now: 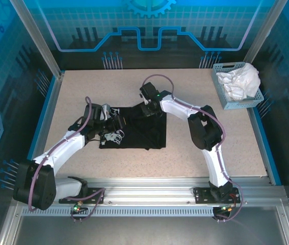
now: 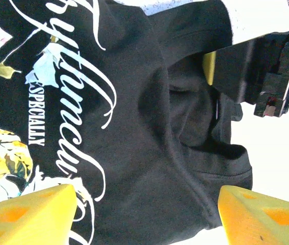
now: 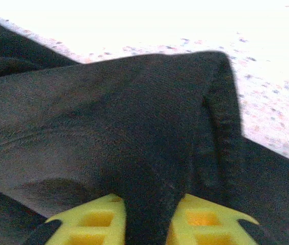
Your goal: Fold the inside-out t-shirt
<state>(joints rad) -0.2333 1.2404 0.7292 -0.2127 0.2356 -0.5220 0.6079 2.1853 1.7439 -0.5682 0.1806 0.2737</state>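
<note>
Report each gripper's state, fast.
Left gripper: open, holding nothing, over the t-shirt.
Right gripper: closed on a fold of the t-shirt.

A speckled beige table (image 1: 113, 81) is edged with a blue strip (image 1: 44, 115) and bounded at the near side by an aluminium rail (image 1: 144, 186). It is enclosed by translucent blue panels (image 1: 149, 30), printed with a grid and a gear graphic (image 1: 150, 6) and held in aluminium posts (image 1: 37, 35). A grey-blue basket (image 1: 219, 84) of white cloth (image 1: 241, 81) is set at the far right corner.
</note>
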